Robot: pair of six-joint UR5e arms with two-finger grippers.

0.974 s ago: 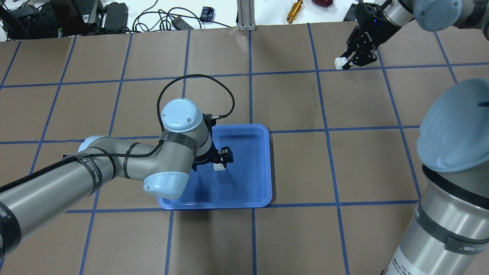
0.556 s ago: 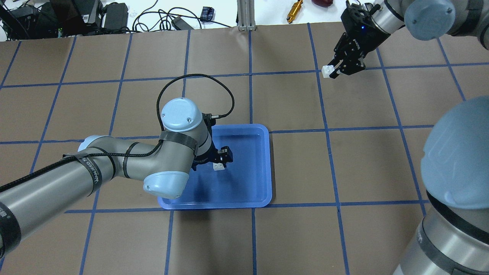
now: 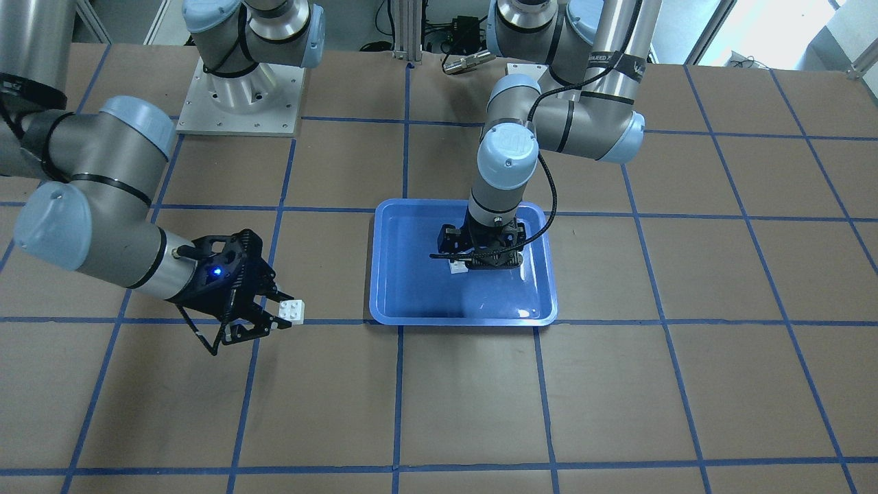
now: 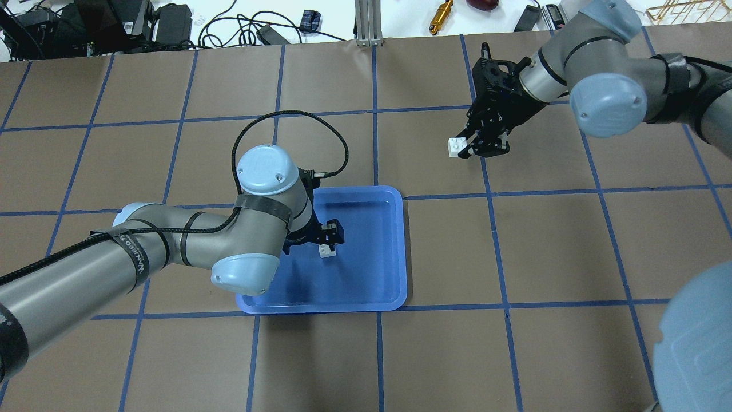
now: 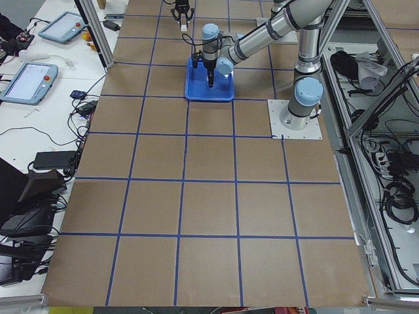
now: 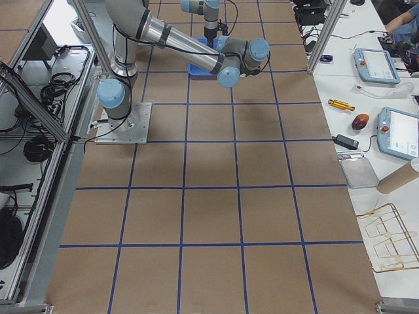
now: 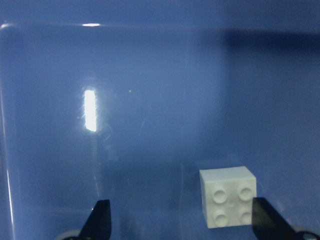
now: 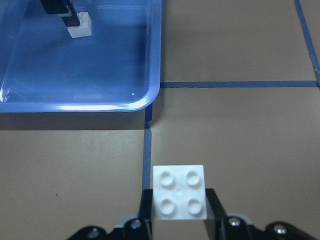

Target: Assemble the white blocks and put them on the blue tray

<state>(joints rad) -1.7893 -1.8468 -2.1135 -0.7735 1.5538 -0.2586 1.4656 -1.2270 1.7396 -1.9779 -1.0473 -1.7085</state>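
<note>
Swinging closer than a second ago, overhead, the right gripper [image 4: 468, 149], clamped on the carried block [image 4: 456, 146], sits at the blue tray's [image 4: 372, 277] 2 o'clock, so mating looks near. Left wrist: the left gripper [image 7: 180, 226] is spread wide around the seated block [image 7: 228, 196] on the tray floor. Right wrist: the tray corner lies at 11 o'clock, with bare table [image 8: 240, 130] between

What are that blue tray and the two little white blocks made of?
Blue tray: likely plastic, glossy; bright light streaks reflect off it, and its corners are smoothly moulded. White block outside the tray and white block in the tray: probably hard plastic, satin finish; crisp edges, moulded round studs, no sharp glare.
</note>
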